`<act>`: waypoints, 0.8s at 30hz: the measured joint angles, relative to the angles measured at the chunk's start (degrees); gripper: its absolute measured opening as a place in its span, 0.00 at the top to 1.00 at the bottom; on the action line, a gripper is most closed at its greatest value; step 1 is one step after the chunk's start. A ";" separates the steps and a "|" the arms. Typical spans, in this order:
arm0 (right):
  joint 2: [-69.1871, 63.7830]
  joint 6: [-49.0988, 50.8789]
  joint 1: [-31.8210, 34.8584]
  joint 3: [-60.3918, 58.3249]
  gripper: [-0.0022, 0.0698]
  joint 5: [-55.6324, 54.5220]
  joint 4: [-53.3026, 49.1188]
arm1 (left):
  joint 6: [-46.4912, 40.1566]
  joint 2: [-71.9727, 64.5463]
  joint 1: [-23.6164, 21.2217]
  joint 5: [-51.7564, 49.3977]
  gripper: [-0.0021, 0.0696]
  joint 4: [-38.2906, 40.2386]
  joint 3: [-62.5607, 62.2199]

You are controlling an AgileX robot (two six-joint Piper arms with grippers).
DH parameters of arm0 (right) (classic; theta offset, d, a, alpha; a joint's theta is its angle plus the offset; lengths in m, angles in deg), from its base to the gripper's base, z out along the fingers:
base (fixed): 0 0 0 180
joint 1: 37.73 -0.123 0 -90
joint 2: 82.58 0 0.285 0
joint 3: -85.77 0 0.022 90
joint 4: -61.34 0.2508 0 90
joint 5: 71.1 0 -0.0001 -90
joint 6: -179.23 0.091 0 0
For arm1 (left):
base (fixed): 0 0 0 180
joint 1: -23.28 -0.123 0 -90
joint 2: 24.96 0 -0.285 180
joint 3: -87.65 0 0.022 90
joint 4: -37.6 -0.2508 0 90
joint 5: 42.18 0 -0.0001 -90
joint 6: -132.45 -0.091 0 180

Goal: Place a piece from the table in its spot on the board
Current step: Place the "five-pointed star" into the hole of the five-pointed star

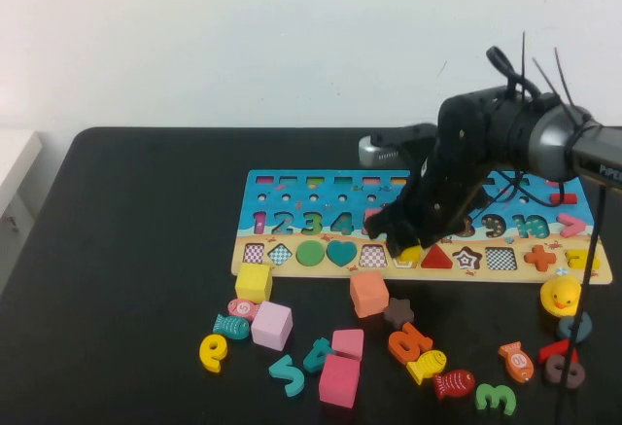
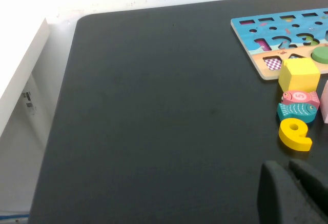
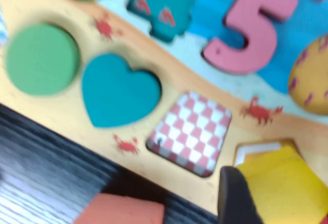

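Yellow piece (image 1: 412,252) is sitting clamped in my right gripper (image 1: 406,246), low over the front row of the board (image 1: 292,184), at the white-edged recess (image 3: 256,149) just beside the red-checkered cut-out (image 3: 189,131). I am gripping it firmly with the right jaws, and in the right wrist view its yellow face (image 3: 282,188) is covering most of that recess, though I cannot tell whether it is seated. Alongside in the same row, the teal heart (image 3: 120,90) and green circle (image 3: 41,59) are lying in their slots, with the pink 5 (image 3: 253,26) in the row behind. My left gripper (image 2: 292,193) is hovering over bare worktop (image 2: 154,106), well apart from the board, and its jaws are closed. Loose pieces are lying before the board, among them a yellow cube (image 1: 254,282).
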 joint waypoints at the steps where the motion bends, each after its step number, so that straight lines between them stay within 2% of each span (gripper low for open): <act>1: -0.46 0.00 0.00 0.00 0.45 0.49 0.00 | 0.00 0.00 0.00 0.00 0.97 0.00 0.00; 24: -2.22 2.55 0.00 0.58 0.45 0.71 -0.51 | 0.00 0.00 0.00 0.00 0.97 0.00 0.00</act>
